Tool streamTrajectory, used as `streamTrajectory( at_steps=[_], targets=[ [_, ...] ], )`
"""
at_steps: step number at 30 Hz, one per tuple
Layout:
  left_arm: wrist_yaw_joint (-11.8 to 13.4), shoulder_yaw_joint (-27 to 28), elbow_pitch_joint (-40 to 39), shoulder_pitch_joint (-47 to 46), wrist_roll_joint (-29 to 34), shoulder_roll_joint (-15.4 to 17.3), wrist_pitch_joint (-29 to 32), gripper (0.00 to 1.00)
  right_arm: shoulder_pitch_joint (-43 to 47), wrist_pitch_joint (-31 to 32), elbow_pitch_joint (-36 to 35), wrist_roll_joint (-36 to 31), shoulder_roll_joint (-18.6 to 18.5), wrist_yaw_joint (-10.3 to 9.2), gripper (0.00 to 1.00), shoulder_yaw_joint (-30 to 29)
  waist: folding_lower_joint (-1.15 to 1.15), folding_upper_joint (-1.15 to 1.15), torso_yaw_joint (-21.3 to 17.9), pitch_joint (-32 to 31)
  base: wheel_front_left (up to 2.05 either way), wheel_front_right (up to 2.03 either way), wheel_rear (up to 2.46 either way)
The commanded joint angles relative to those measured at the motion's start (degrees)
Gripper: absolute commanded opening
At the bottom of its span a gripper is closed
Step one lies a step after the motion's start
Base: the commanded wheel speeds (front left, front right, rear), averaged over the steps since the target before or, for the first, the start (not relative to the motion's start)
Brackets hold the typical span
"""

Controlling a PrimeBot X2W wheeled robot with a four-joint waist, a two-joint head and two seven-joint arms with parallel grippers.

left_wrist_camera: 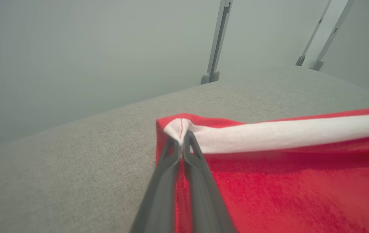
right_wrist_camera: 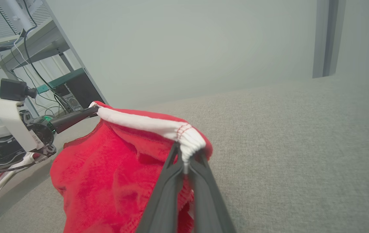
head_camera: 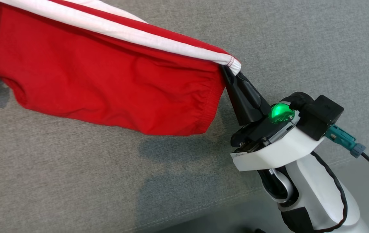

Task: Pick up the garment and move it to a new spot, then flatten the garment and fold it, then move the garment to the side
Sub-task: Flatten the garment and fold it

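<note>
Right gripper [head_camera: 228, 69], head view: clamps shut on the white-striped corner of the red garment [head_camera: 106, 84], held stretched leftward above the grey cushion [head_camera: 284, 38]. Left gripper [left_wrist_camera: 181, 139], left wrist view: pinches the opposite striped corner, with cloth sagging rightward. Right wrist view: striped edge is nearly taut between both pinches. Seems light, soft, limp; best gripped at thick stitched hems, as now, to avoid slipping.

Grey fabric surface [head_camera: 74, 181], pale wall [left_wrist_camera: 74, 48] behind, slim metal uprights [left_wrist_camera: 218, 38], shelf frame [right_wrist_camera: 38, 38]
</note>
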Motion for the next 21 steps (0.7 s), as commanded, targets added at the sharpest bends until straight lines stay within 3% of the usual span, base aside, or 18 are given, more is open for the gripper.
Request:
streamTrajectory(
  at_steps=[1,14,15,16,17,18,21],
  targets=[
    [0.02,2.33,-0.71,-2.77,0.72,3.47,0.39,0.00,0.63,-0.66,-2.04,0.71,0.52,0.00,0.00,1.00,0.00,0.00,-1.15,1.04,0.00,0.00,0.00],
    [1.36,2.26,0.42,-4.23,1.94,5.75,2.40,0.00,0.19,-0.67,-5.72,4.70,0.52,0.00,0.00,6.27,0.00,0.00,-3.71,2.82,0.00,0.00,0.00],
    [1.40,2.44,0.36,-4.19,1.65,5.72,2.31,0.14,0.08,-0.67,-5.78,4.86,0.52,0.00,0.05,6.37,0.00,0.00,-3.66,2.98,0.00,0.00,0.00],
    [1.36,2.68,0.49,-4.26,1.44,5.71,2.07,0.95,-0.27,-0.67,-5.90,5.26,0.52,0.00,0.40,6.33,0.00,0.00,-3.50,3.29,0.00,0.00,0.00],
    [1.32,2.77,0.59,-4.17,1.23,5.60,1.93,1.00,-0.39,-0.67,-5.91,5.36,0.52,0.00,0.73,6.21,0.00,0.00,-3.35,3.37,0.00,0.00,0.00],
    [1.27,2.85,0.60,-4.02,0.99,5.44,1.77,1.00,-0.46,-0.67,-5.88,5.41,0.52,0.00,1.00,6.07,0.00,0.00,-3.16,3.41,0.00,0.00,0.00],
    [1.04,3.18,0.55,-3.81,0.56,4.81,1.11,1.00,-0.76,-0.67,-5.46,5.17,0.52,0.00,1.00,5.21,0.00,0.00,-2.38,3.25,0.00,0.00,0.00]
  ],
)
